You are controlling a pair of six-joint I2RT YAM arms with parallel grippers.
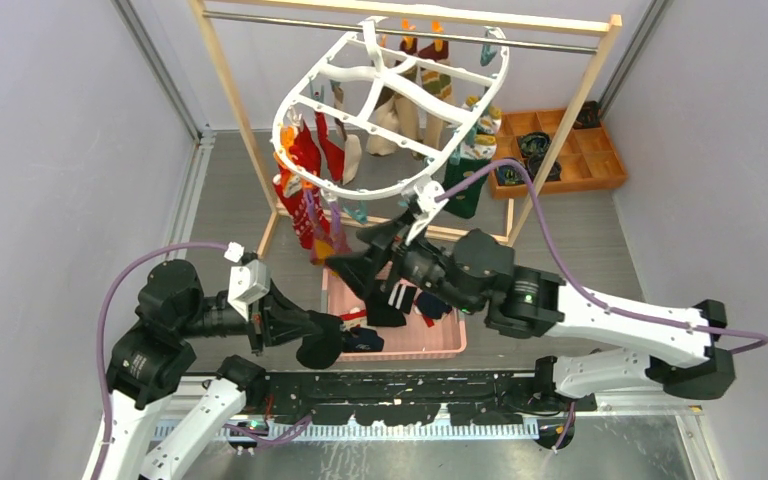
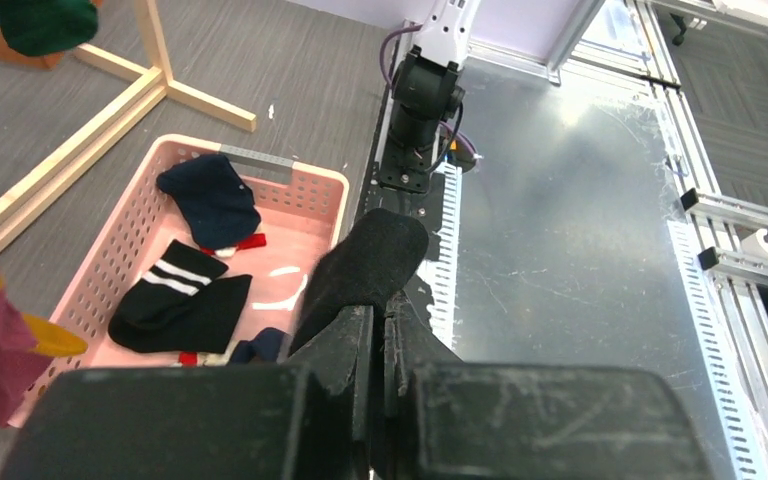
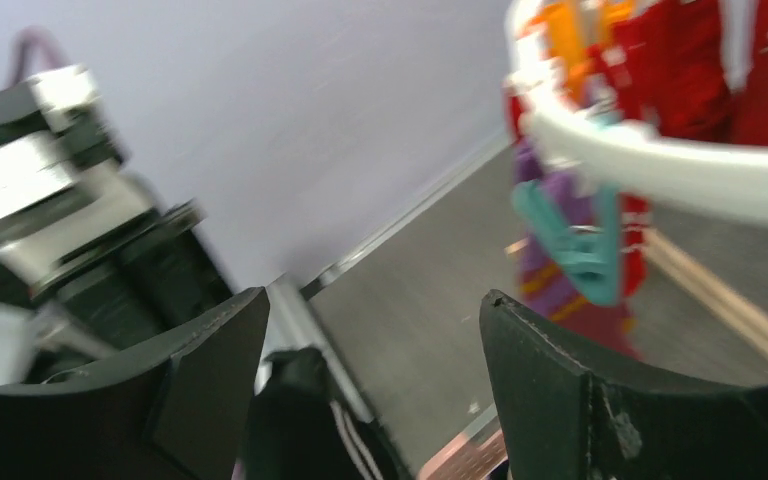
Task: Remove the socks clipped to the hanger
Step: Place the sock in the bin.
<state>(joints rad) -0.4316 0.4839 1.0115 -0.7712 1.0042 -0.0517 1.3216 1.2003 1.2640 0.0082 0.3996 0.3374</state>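
Note:
The white oval hanger (image 1: 390, 110) hangs from the rack rail with socks clipped under it: red ones (image 1: 305, 150) on the left, beige (image 1: 390, 120) in the middle, dark green (image 1: 465, 185) on the right. My left gripper (image 2: 388, 315) is shut on a black sock (image 2: 365, 265) beside the pink basket's near corner. My right gripper (image 3: 372, 310) stands open just below the hanger rim (image 3: 680, 165), near a teal clip (image 3: 570, 240) and a purple striped sock (image 3: 560, 290). A black sock with white stripes (image 3: 300, 420) shows low between its jaws, not gripped.
The pink basket (image 2: 320, 190) holds a navy sock (image 2: 210, 200) and a black white-striped sock (image 2: 180, 300). The light wooden rack (image 1: 235, 100) straddles the floor behind it. A wooden compartment tray (image 1: 560, 150) sits at the back right. Grey walls close in both sides.

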